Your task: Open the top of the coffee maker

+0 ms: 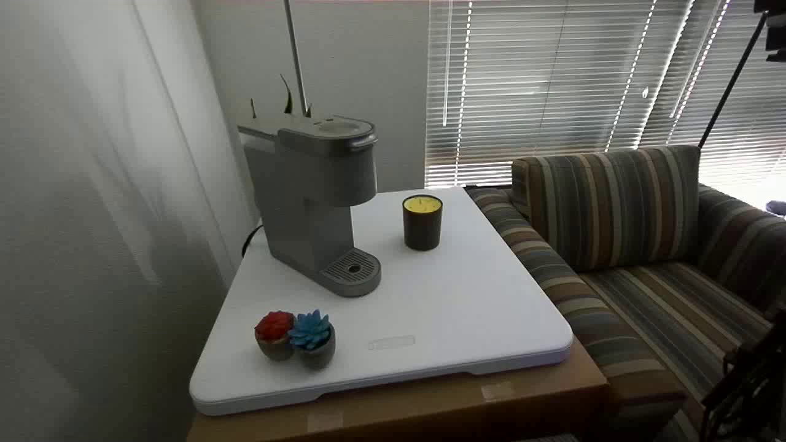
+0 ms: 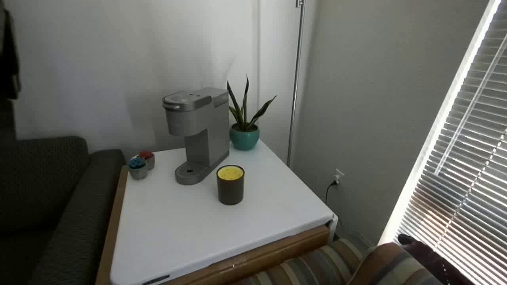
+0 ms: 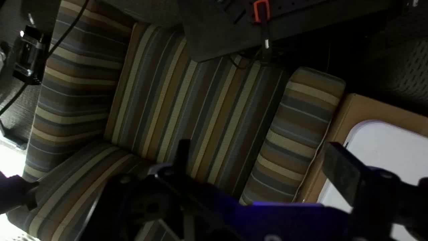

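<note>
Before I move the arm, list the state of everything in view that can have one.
Top: shut.
Coffee maker: upright; can't tell if powered.
Gripper: open, holding nothing.
Candle: uncovered, no flame showing.
Blinds: lowered, light coming through.
Plug: in the wall outlet.
Blue succulent: potted, upright.
Red succulent: potted, upright.
Teal plant pot: upright, planted.

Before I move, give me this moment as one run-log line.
lid: shut | coffee maker: upright on white tabletop, outside wrist view | fingers: open, empty | candle: standing apart | opening: not yet done
</note>
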Available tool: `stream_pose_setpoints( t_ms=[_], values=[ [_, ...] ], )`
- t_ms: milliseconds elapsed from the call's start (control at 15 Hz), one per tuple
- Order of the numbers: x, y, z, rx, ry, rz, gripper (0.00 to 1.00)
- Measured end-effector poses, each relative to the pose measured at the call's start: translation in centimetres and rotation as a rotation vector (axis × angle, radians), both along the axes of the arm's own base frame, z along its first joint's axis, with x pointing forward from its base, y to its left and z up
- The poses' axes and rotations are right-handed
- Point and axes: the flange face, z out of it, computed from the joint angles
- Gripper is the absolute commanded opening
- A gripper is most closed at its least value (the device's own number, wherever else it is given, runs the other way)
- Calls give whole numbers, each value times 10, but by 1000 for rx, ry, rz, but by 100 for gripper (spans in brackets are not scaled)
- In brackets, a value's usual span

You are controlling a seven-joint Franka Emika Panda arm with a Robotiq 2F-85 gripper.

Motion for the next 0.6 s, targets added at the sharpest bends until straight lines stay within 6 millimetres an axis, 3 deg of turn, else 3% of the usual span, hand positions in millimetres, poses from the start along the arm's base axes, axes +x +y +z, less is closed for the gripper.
stream_pose_setpoints(
  t_ms=[333,600],
  values=[
    [3,2,0,-4,-11,-5,100],
    [32,4,-6,-4,-63,-1,100]
  ],
)
